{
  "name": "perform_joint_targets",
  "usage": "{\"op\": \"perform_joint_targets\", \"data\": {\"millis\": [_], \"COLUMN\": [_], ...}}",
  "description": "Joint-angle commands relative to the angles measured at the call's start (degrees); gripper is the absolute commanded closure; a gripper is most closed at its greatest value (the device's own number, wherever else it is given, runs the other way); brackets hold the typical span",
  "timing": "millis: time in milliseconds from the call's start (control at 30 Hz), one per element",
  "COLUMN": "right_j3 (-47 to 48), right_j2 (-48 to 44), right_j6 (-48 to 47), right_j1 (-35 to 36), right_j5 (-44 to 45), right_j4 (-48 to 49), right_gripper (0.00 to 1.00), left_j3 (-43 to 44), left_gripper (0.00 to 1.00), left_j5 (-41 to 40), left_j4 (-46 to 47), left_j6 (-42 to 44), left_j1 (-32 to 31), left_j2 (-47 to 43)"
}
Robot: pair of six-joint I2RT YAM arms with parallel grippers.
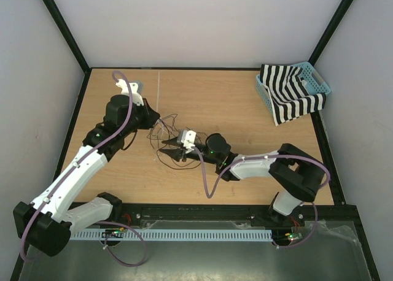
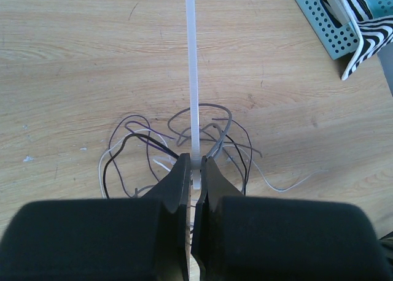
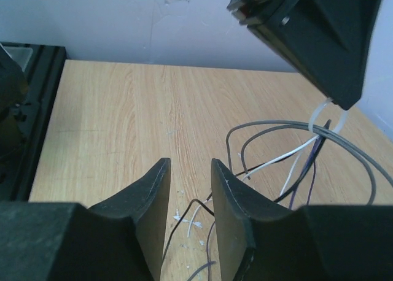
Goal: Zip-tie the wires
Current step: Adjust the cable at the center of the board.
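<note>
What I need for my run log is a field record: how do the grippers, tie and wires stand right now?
left gripper: shut near one end of the thin, whitish, translucent plastic zip tie
zip tie: looped around the wires just below the jaws, its long tail sticking out straight
wires: loose tangle of thin dark, grey and white strands hanging from the tie above the wooden table
right gripper: open, holding nothing, at the tangle
elsewhere: teal perforated plastic basket with a black-and-white striped cloth, far right corner
</note>
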Motion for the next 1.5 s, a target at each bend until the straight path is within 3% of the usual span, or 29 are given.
{"op": "perform_joint_targets", "data": {"millis": [0,200,567,1067,1167,1467], "right_j3": [2.56,5.18,9.27,14.82,15.56,15.75], "right_j2": [4.86,10.42,17.36,23.16,23.7,24.48], "right_j6": [-0.91,-2.08,-2.66,-5.21,-5.18,-5.01], "right_j1": [1.0,2.3,2.36,2.25,2.14,2.08], "right_j5": [1.51,5.61,16.77,20.67,19.72,17.1], "right_j4": [7.05,8.92,13.44,12.74,12.42,11.51], "right_gripper": [0.55,0.48,0.47,0.46,0.52,0.86], "left_j3": [-0.4,-0.41,-0.79,-1.02,-1.02,-0.76], "left_gripper": [1.0,1.0,1.0,1.0,1.0,1.0], "left_j5": [0.38,0.44,-0.9,-3.29,-3.54,-3.59], "left_j4": [1.83,1.78,1.91,2.11,2.11,2.15], "left_j6": [-0.92,-1.1,-1.28,-1.82,-1.68,-1.26], "left_j1": [0.34,-0.04,-1.19,-4.13,-4.49,-4.59], "left_j2": [0.15,0.0,-0.45,-1.34,-1.35,-1.3]}}
